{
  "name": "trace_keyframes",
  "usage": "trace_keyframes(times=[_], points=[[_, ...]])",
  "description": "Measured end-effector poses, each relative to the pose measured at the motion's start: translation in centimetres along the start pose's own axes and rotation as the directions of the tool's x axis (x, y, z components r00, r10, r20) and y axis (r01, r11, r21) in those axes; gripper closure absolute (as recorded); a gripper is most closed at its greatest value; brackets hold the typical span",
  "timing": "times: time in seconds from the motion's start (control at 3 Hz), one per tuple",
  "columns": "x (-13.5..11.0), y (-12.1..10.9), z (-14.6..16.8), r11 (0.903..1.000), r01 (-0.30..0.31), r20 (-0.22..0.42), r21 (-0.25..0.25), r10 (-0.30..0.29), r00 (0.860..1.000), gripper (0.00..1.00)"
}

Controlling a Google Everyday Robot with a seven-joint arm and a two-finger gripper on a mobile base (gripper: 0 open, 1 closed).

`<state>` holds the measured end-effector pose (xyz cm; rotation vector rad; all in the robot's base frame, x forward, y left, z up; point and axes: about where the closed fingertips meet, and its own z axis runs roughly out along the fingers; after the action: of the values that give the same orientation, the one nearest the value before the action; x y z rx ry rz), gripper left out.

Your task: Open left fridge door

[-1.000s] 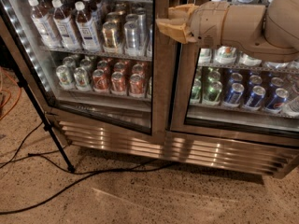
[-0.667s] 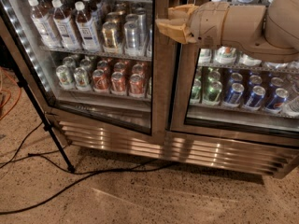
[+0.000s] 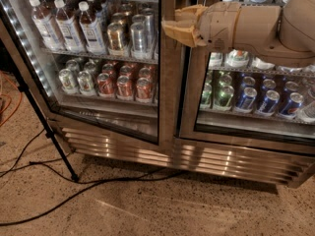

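The fridge (image 3: 206, 157) fills the upper part of the camera view, its louvred steel grille running along the base. The left fridge door (image 3: 167, 92) is glass in a brushed-steel frame, with white LED dots down its left edge. Its bottom rail slants toward me, so the door stands slightly ajar, and bottles and cans show behind it. My gripper (image 3: 173, 27), beige, reaches in from the right on a thick tan arm. Its tip lies against the right-hand steel upright of the left door, near the top.
The right door (image 3: 190, 107) fronts green and blue cans. A black stand leg (image 3: 47, 127) slants down to the floor at left. Black cables (image 3: 74, 191) trail over the speckled floor in front of the grille. An orange cable (image 3: 11, 106) lies at far left.
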<state>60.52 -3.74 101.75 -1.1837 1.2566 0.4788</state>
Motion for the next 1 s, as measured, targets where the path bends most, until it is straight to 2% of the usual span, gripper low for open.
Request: trace_keyframes(times=[1.0], points=[[-0.9, 1.41, -0.27, 0.9996, 0.002, 0.021, -0.028, -0.001, 1.0, 1.0]])
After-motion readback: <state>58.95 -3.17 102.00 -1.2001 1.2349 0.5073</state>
